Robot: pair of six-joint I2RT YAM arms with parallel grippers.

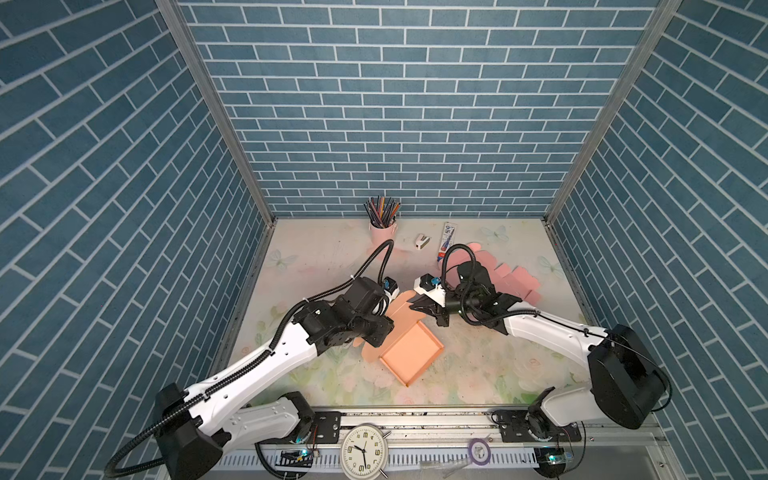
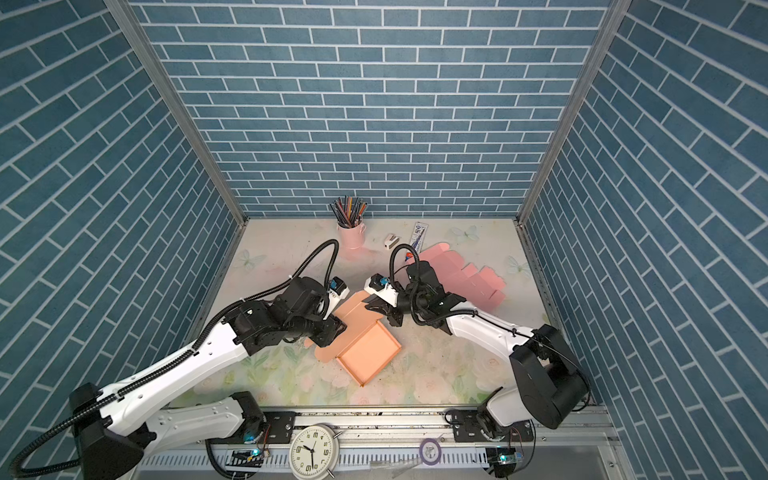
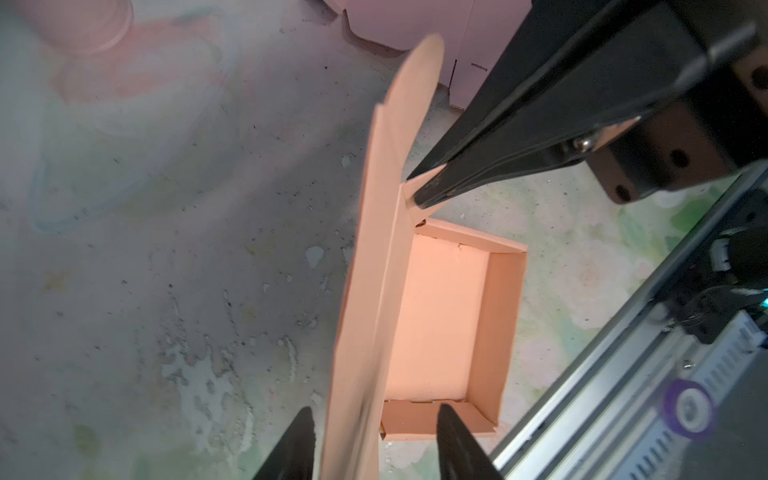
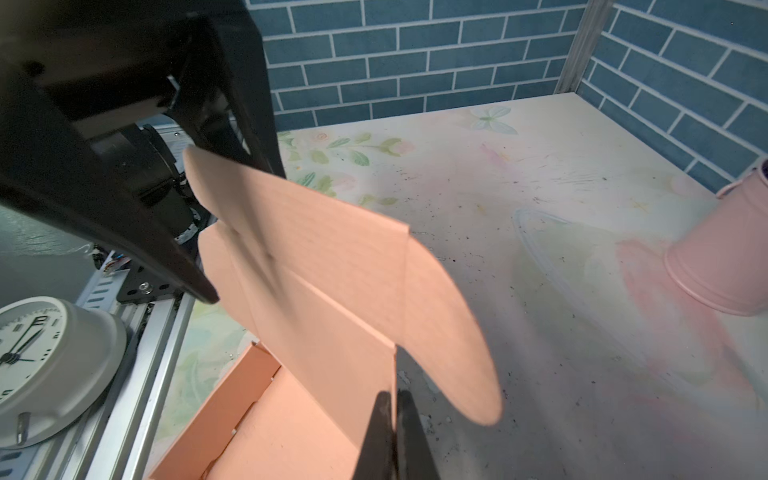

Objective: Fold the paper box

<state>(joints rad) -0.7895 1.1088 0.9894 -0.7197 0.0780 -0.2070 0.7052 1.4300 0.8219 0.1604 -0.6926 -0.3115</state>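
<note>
The right tool point(image 4: 392, 432) has its fingers pressed together on the raised lid point(image 4: 332, 270) of the paper box point(image 1: 411, 357), pinching it at the crease where a rounded side flap point(image 4: 449, 332) begins. The left tool point(image 3: 380, 446) is spread, with the lid's edge passing between its two fingers; contact with either finger cannot be made out. The box is an orange shallow tray with low walls standing, lying open near the middle of the tabletop point(image 1: 478, 365) between the two arms, its lid tilted up from the far side. The tabletop carries a pale print of flowers and butterflies, scuffed and speckled with dark marks. Toward the back stands a pink cup point(image 1: 382, 232) full of pencils point(image 1: 382, 210), and flat pink cardboard sheets point(image 1: 515, 278) lie behind the right arm, partly covered by it. Blue brick-patterned walls point(image 1: 395, 104) close in three sides, joined by metal posts. Along the front runs a metal rail point(image 1: 415, 419) with a white clock point(image 1: 364, 452), cut off by the lower edge, and a purple tape roll point(image 1: 480, 451). In both top views the left tool's fingertips are hidden beneath its own wrist. A small white object point(image 1: 422, 241) and a printed tube point(image 1: 446, 241) near the cup are too small to identify, and the lid's near end is blurred in the left wrist view.
</note>
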